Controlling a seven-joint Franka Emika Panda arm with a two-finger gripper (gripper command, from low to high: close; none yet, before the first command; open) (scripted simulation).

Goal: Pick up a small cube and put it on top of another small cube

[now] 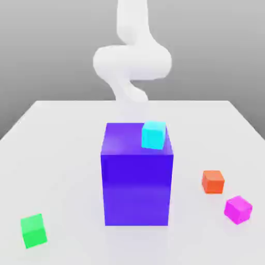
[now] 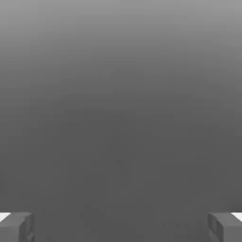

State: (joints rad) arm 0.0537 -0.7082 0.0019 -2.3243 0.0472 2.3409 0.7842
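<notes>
Pink cube [image 1: 238, 209]: on table [image 1: 62, 155], 4 o'clock of blue block [image 1: 137, 181], beside orange cube [image 1: 213, 181]; away from fingers.
Gripper [image 2: 121, 227]: fingers [image 2: 16, 227] spread wide, holding nothing.

The white, smooth-skinned robot arm [image 1: 132, 59] rises at the far side of the scene in the exterior view — a thick link comes down from above, bulges into a rounded horizontal joint, then narrows and bends lower. In the hand view the two-finger gripper [image 2: 121, 227] stands wide open — its two grey fingertips [image 2: 17, 227] sit far apart at opposite edges, nothing between them.
</notes>
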